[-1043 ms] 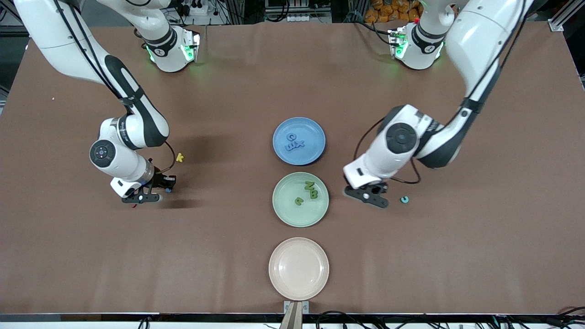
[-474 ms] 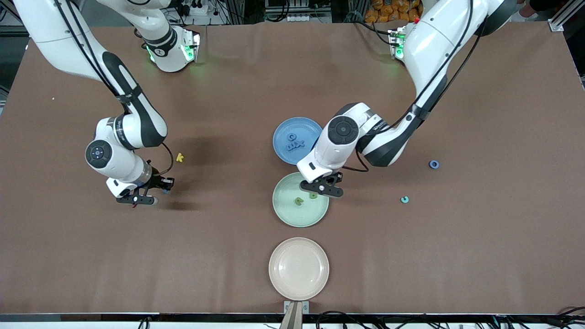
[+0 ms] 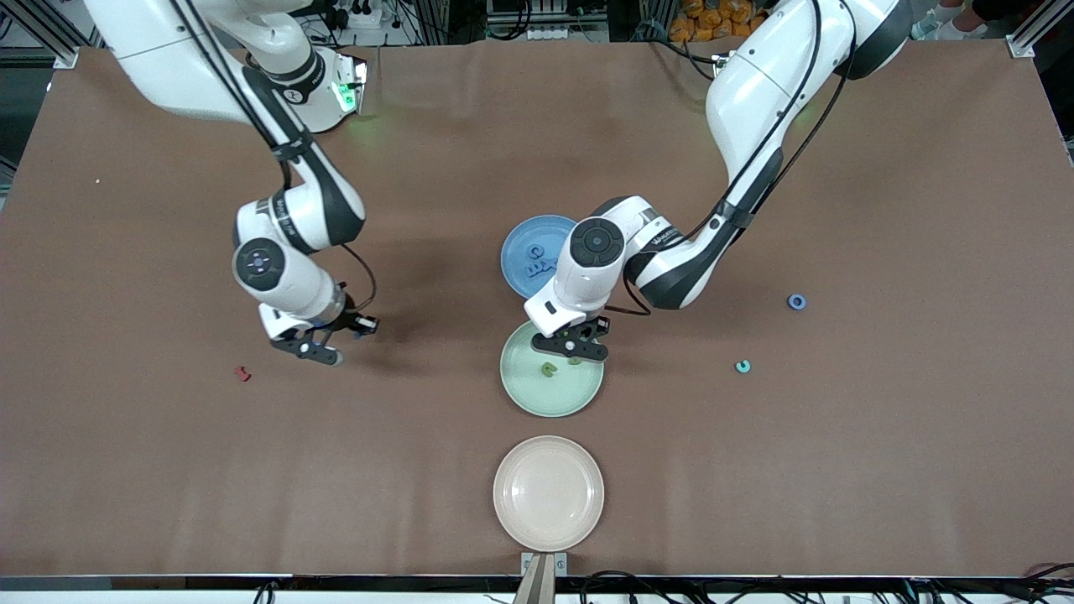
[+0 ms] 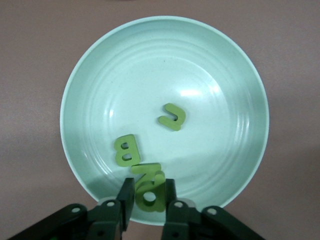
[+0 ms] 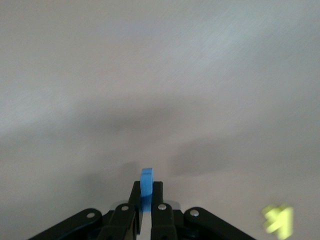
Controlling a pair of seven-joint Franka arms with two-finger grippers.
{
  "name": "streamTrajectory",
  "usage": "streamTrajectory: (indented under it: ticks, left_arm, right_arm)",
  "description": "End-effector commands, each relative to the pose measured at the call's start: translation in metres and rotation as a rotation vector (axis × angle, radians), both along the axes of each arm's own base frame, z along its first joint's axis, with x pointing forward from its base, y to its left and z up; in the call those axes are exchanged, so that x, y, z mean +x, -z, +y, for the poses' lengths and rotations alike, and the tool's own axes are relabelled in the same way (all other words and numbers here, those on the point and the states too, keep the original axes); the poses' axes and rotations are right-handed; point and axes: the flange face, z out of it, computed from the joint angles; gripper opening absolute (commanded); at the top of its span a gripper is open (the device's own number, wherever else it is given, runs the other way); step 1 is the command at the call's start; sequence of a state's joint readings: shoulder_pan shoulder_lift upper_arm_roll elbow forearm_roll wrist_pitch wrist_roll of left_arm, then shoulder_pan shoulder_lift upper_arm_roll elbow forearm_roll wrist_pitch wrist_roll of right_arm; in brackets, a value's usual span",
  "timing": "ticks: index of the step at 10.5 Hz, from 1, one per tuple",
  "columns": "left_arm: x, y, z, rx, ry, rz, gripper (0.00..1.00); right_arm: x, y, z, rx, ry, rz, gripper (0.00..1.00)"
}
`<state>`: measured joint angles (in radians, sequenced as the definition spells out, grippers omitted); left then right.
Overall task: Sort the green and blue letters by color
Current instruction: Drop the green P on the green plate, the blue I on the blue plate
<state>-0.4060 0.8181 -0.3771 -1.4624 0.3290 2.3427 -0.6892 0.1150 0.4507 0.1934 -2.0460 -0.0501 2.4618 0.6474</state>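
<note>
A: Which step is in hand?

B: Delivery, on both sides. The left gripper (image 4: 146, 210) hangs over the pale green round plate (image 3: 524, 394), pinching a chunky leaf-green letter (image 4: 150, 194) between its fingers; the drop is not yet made, so next I'd expect the jaws to part.

A: And the other?

B: The right gripper (image 5: 144, 212) is over bare brown worktop (image 3: 419, 470), clamped on a small blue piece (image 5: 146, 187) — it likely needs carrying to the blue round plate (image 3: 516, 243).

A: Contents?

B: Under the left gripper lie more green letters (image 4: 172, 116); blue letters (image 3: 537, 262) sit on the blue plate — the cream plate (image 3: 549, 493) holds nothing.
</note>
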Motion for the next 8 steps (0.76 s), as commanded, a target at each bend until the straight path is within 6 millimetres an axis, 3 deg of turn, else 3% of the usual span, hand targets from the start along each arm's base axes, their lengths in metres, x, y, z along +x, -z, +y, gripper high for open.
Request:
streamTrajectory:
  ticks: [1, 3, 5, 7, 8]
  left_arm:
    - [0.007, 0.003, -0.001, -0.007, -0.010, -0.013, 1.00]
    - [0.016, -0.015, 0.006, -0.016, -0.024, -0.034, 1.00]
    - [0.039, -0.041, 0.036, -0.016, -0.061, -0.068, 1.00]
    - [0.049, -0.072, 0.057, 0.017, -0.061, -0.078, 1.00]
    - [0.062, -0.090, 0.080, 0.033, -0.039, -0.089, 1.00]
  right_arm:
    - [-0.022, -0.018, 0.068, 0.062, 0.064, 0.016, 0.00]
    - [-0.046, -0.019, 0.118, 0.072, 0.079, 0.031, 0.00]
    - [-0.064, -0.030, 0.170, 0.098, 0.100, 0.030, 0.00]
    - [-0.088, -0.038, 0.218, 0.127, 0.095, 0.040, 0.00]
    - [-0.098, -0.039, 0.239, 0.141, 0.095, 0.047, 0.00]
